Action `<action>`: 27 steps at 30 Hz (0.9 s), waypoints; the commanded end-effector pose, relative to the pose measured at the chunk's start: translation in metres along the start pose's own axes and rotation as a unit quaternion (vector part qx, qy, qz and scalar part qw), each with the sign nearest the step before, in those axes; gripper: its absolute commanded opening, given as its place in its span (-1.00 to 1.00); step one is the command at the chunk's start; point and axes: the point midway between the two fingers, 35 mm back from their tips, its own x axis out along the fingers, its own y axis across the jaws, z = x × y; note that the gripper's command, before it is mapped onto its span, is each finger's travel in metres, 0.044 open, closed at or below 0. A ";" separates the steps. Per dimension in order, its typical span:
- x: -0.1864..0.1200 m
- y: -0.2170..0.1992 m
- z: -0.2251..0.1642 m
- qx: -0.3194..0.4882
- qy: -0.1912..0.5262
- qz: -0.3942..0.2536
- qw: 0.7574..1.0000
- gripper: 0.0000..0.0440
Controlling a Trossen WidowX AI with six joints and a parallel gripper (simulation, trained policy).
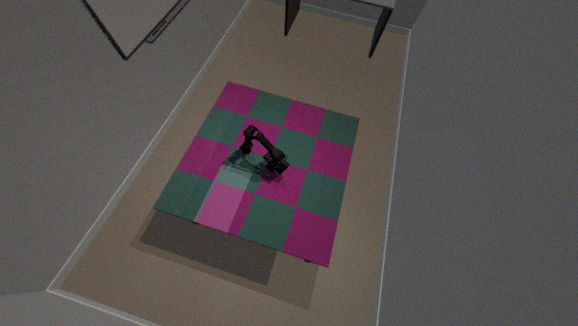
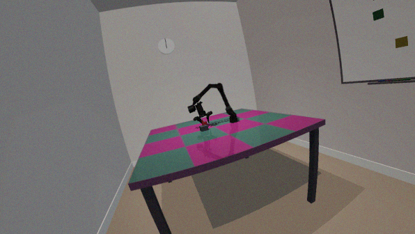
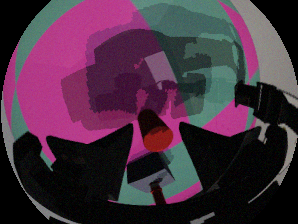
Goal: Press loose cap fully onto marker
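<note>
Checkerboard squares of magenta and dull green cover the surface [image 1: 315, 230] [image 2: 216, 153] [image 3: 55, 65] beneath my hand [image 1: 278, 166] [image 2: 202, 122] [image 3: 156, 126], glossy enough to give back faint reflections, with my shadow spread just beside me and a pale patch of light near it. Below the surface, dark legs [image 2: 313, 167] stand on a tan floor [image 1: 335, 63] [image 2: 129, 209], well away from my fingertips, and plain grey walls [image 1: 485, 146] [image 2: 63, 87] with pale skirting close the room around me. High above my hand, a round white clock [image 2: 166, 46] hangs on the far wall; well off to one side is a whiteboard [image 1: 128, 21] [image 2: 379, 60], dark-framed, with a green note [image 2: 378, 14] and a mustard note [image 2: 401, 42]. Whether either note carries writing I cannot tell, and the clock's face is too small to read. Coloured pens [image 1: 159, 27] lie along the board's ledge. My fingers stand apart, clamped on nothing. In the wrist view the cap [image 3: 158, 140], dark-sided with a red-orange end towards me, shows between my two fingertips, with a gap on either side. Just beside it, also beneath my hand, sits the grey holder block [image 2: 204, 128] [image 3: 151, 176], with the uncapped marker [image 3: 158, 195] rising from it, dark red.
</note>
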 end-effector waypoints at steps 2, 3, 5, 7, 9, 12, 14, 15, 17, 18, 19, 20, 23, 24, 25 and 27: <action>0.007 -0.001 0.001 -0.014 -0.006 -0.001 1.000 0.12; 0.007 -0.001 0.001 -0.017 -0.007 -0.001 1.000 0.08; 0.007 0.000 0.001 -0.021 -0.009 0.003 1.000 -0.11; 0.004 0.000 0.001 -0.026 -0.011 0.008 1.000 -0.35; 0.000 0.000 0.001 -0.031 -0.012 0.015 0.999 -0.57; -0.009 0.002 0.000 -0.037 -0.013 0.028 0.999 -0.67; -0.016 0.005 -0.001 -0.042 -0.014 0.040 0.998 -0.65; -0.019 0.006 -0.002 -0.044 -0.014 0.045 0.998 -0.64; -0.027 0.007 -0.003 -0.048 -0.014 0.054 0.997 -0.65; -0.031 0.008 -0.004 -0.050 -0.014 0.059 0.997 -0.65; -0.035 0.009 -0.006 -0.052 -0.013 0.064 0.997 -0.65; -0.039 0.009 -0.007 -0.054 -0.013 0.068 0.996 -0.65; -0.051 0.010 -0.012 -0.060 -0.012 0.080 0.995 -0.65; -0.054 0.011 -0.014 -0.061 -0.012 0.083 0.995 -0.65; -0.058 0.011 -0.017 -0.063 -0.011 0.086 0.994 -0.65; -0.064 0.011 -0.023 -0.065 -0.009 0.092 0.994 -0.65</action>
